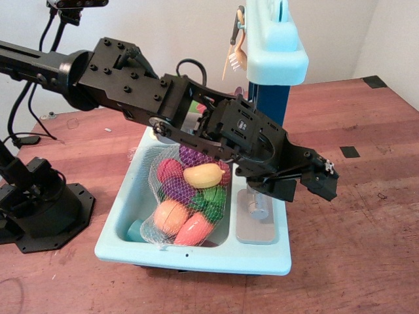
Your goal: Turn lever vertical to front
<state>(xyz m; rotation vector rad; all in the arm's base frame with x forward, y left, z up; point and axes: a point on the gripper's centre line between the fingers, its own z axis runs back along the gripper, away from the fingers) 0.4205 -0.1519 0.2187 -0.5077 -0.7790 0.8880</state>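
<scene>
Hand (298, 186) first: hangs low over the sink unit (196, 258), out at the end of the long black arm (131, 85), fingers (324, 182) spread apart, nothing between them. Looks fairly wide, though partly foreshortened from this angle.

Right beneath the hand, a touch nearer the camera: the lever (260, 208), a small grey stub on its short knob, sitting on the grey panel (255, 229). Partly shadowed by the lower finger, so hard to say which way it points; cannot call it vertical or turned. No clear contact either, just close, with the lower finger just above the knob.

Off to the arm's side of the hand, down in the basin: a net bag of toy fruit (186, 203), bulging and colourful, near the hand but not in the way. Behind and above the hand: the pale blue shelf (278, 52) on its dark post, well apart. Under all of it, the red-brown desk (366, 229).

Progress, as a judgement: approach about done, grasp not yet made, turn not yet begun. Left to do: drop and line up on the stub, close on it, swing it round to the front, let go. Main risk likely a slip off so thin a handle, or a finger catching the panel edge.
</scene>
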